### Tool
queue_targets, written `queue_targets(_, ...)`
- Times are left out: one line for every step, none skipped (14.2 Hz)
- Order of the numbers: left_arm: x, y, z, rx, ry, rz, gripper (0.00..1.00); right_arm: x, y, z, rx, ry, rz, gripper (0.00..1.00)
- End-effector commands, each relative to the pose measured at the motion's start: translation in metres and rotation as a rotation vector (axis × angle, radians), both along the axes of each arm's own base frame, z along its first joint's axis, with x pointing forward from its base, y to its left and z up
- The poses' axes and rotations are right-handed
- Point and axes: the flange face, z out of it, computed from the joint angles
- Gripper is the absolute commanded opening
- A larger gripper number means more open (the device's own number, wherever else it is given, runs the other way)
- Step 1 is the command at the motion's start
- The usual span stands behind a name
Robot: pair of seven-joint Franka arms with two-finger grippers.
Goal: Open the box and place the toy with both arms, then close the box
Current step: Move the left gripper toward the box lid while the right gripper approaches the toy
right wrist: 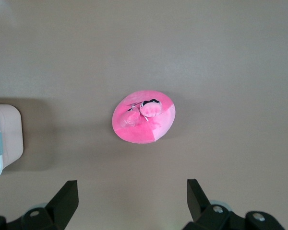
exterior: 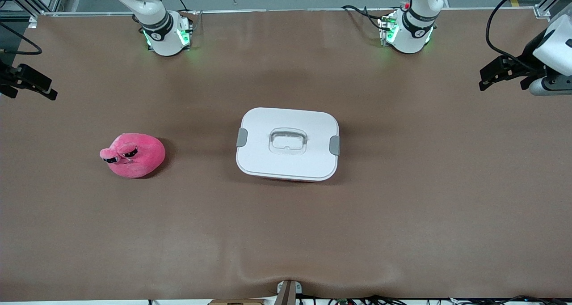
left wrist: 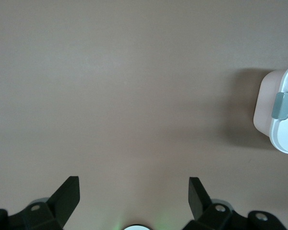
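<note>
The right gripper [exterior: 27,83] hangs in the air over the right arm's end of the table [exterior: 286,233], its fingers [right wrist: 67,199] spread wide and holding nothing. The toy [exterior: 134,155], a round pink plush with two stalk eyes, sits on the table well apart from that gripper and nearer to the front camera; in the right wrist view the toy [right wrist: 144,117] lies on bare brown surface with nothing between it and the gripper. Toward the middle of the table stands the box [exterior: 288,144], its white lid [exterior: 308,126] on, a grey clip [exterior: 241,137] at the end toward the toy and another [exterior: 334,145] at the end toward the left arm, and a recessed clear handle [exterior: 288,141] in the lid's centre. Toy and box are well apart, with open table between them. The left gripper [exterior: 507,74] hangs over the left arm's end of the table, well apart from the box, its fingers [left wrist: 69,199] also spread wide and empty; the left wrist view catches one end of the box [left wrist: 278,112] with a clip. Both arms' bases [exterior: 167,36] glow green at the table's edge.
</note>
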Motion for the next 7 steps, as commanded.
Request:
queue_targets(-0.002, -0.002, 0.005, -0.013, 0.023, -0.017, 1.00, -0.003, -0.007, -0.001, -0.004, 0.004, -0.020, 1.00)
queue_targets(-0.002, -0.003, 0.004, -0.013, 0.028, -0.025, 1.00, -0.003, -0.008, -0.001, -0.004, 0.004, -0.024, 1.00)
queue_targets(-0.002, -0.002, 0.005, -0.015, 0.026, -0.022, 1.00, -0.003, -0.012, -0.002, -0.004, 0.005, -0.029, 1.00)
queue_targets(-0.002, -0.002, 0.005, -0.013, 0.026, -0.022, 1.00, -0.002, -0.017, -0.005, -0.003, 0.011, -0.037, 1.00)
queue_targets(-0.001, -0.001, 0.004, -0.013, 0.028, -0.022, 1.00, -0.001, -0.020, -0.008, -0.003, 0.020, -0.035, 1.00)
queue_targets(-0.001, -0.002, 0.005, -0.013, 0.023, -0.016, 1.00, -0.001, -0.017, -0.010, -0.002, 0.028, -0.021, 1.00)
queue_targets(0.000, -0.002, 0.007, -0.014, 0.019, -0.019, 1.00, -0.002, -0.015, -0.010, -0.001, 0.034, -0.016, 1.00)
